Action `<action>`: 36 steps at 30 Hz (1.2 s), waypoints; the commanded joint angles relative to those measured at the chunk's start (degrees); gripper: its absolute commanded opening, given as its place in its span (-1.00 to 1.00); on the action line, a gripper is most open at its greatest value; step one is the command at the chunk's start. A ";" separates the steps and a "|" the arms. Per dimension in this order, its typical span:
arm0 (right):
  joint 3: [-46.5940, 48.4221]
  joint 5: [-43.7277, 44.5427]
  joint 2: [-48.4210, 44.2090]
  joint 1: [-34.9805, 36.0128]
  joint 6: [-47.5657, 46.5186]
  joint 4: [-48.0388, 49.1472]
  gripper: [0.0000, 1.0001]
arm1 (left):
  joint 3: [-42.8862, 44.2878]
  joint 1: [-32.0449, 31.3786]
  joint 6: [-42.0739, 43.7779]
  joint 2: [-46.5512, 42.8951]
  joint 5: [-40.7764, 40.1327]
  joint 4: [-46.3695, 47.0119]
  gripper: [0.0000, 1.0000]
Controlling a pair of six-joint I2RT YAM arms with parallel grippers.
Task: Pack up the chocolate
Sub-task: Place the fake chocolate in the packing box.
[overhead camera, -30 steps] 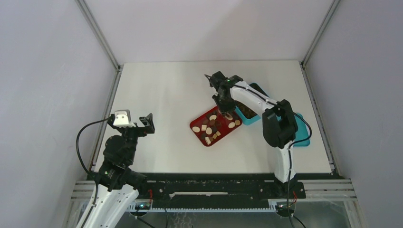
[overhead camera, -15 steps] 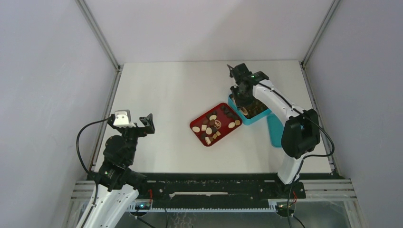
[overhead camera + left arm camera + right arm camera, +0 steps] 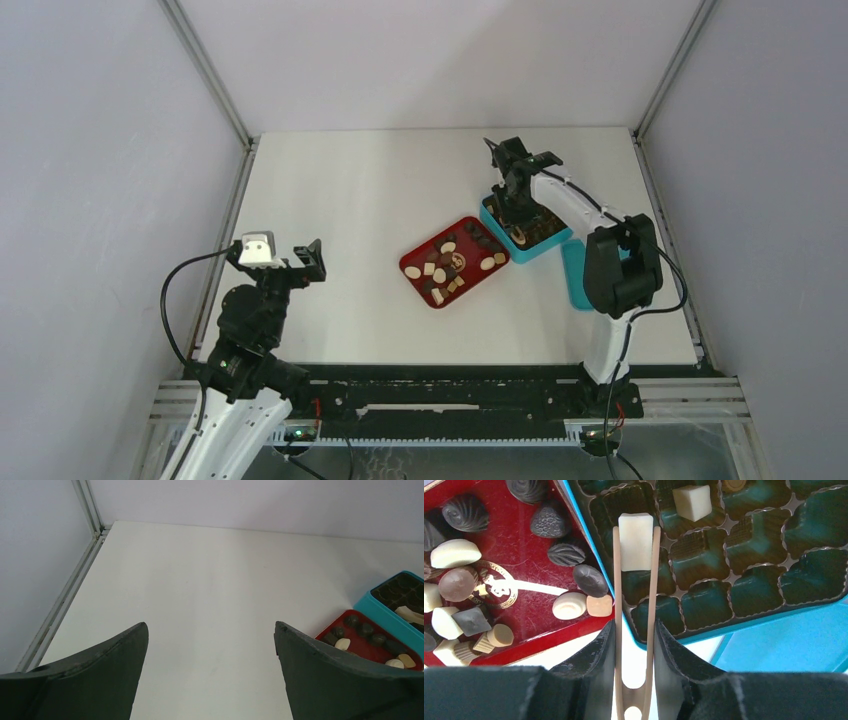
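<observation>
Matte white counter [image 3: 350, 200], pale grey walls, metal framing in the corners. Toward the right, a glossy red tray [image 3: 519, 545] close against a teal box [image 3: 724, 626] lined with a dark moulded grid insert [image 3: 704, 560]. Beside the box, a flat teal panel [image 3: 575, 270], probably the lid.

Most of the chocolate [image 3: 569, 605] loose on the tray: ridged dark shells, smooth cream ovals, tan blocks, a fluted cup. One cream-white cube [image 3: 692, 501] already seated in a cell. Another cream-white block [image 3: 636, 540] pinched between the tips of slim wooden tongs [image 3: 654, 580], over a cell at the insert's tray-side edge. Touching the insert or not: cannot tell.

Right tool [image 3: 634, 630] clenched on the tongs' two legs, squeezing them together. Left tool [image 3: 210, 630] released, spread wide, grasping nothing, well apart from tray and box.

Judged light, rigid, brittle at the edges, smooth enough to slip, easily scuffed by pressure. Best taken across two flat opposite flanks, near mid-height, with only enough squeeze to hold. Rounded and ridged pieces likely to squirm out, so better gripped across the widest part. Safest loosened gently, low over the cell, to avoid a bounce or a tilt on the dividers.
</observation>
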 commanded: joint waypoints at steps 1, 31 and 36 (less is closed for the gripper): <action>2.45 -0.20 0.31 -0.60 -0.05 2.59 -0.57 | 2.32 0.56 -0.39 0.26 0.72 1.18 1.00; 0.05 -0.50 -7.74 2.28 0.56 0.94 -0.12 | 2.37 0.64 -0.48 0.22 1.22 1.09 1.00; -2.60 -1.27 -10.48 5.39 0.66 -0.63 -0.12 | 2.42 0.64 -0.48 0.26 1.25 1.09 1.00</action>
